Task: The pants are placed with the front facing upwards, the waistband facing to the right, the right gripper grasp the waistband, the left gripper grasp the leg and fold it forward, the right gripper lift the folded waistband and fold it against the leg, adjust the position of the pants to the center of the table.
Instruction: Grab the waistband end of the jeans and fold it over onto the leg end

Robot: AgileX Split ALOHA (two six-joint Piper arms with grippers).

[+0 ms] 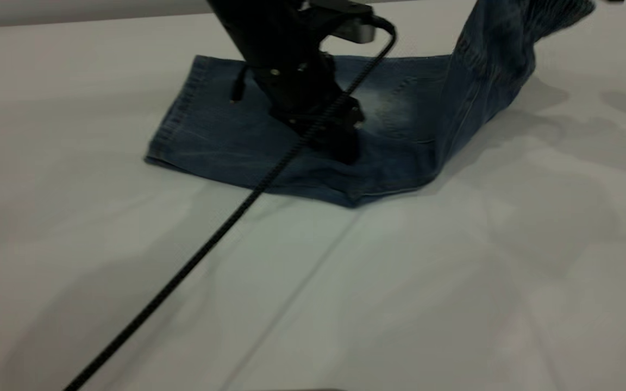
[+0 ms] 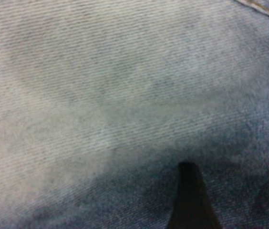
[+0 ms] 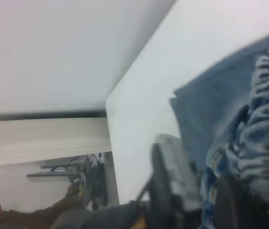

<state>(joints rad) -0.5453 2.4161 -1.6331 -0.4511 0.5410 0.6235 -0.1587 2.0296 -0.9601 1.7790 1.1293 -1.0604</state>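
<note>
The pants (image 1: 302,130) lie upper centre on the table (image 1: 454,282), soft, floppy denim; the left gripper (image 1: 340,144) presses mid-leg, fingers unreadable; the right gripper (image 3: 211,200), upper right, is clamped on the ruched waistband (image 3: 263,129), the surest hold

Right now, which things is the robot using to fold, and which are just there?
Part of the job:
- the pants, lying folded on the table
- the waistband, lifted at the right
- the left end effector, pressing down on the pants
- the right end effector, holding the waistband

Just there:
- the braided black cable trailing across the table
</note>
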